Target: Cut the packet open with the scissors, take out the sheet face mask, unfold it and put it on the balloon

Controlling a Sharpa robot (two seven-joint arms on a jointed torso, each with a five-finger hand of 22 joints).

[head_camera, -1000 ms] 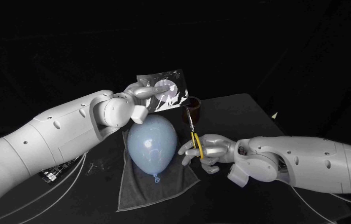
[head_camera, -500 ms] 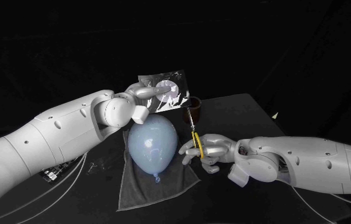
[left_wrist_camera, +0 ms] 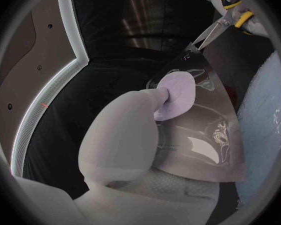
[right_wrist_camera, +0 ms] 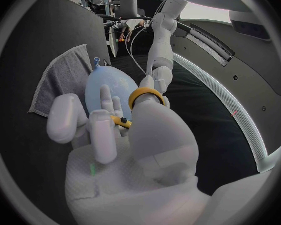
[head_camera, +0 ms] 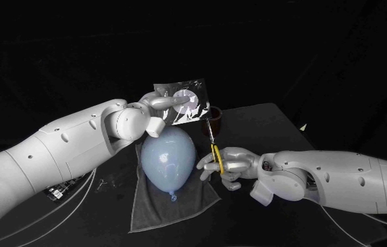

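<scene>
The left hand grasps the packet, raised over the far end of the balloon — the right hand clasps the scissors, tips at the packet's lower corner. The balloon lies on a grey cloth — knot toward its near edge.

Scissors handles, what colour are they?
Yellow. The scissors show it best in the head view, held by the right robot hand.
</scene>
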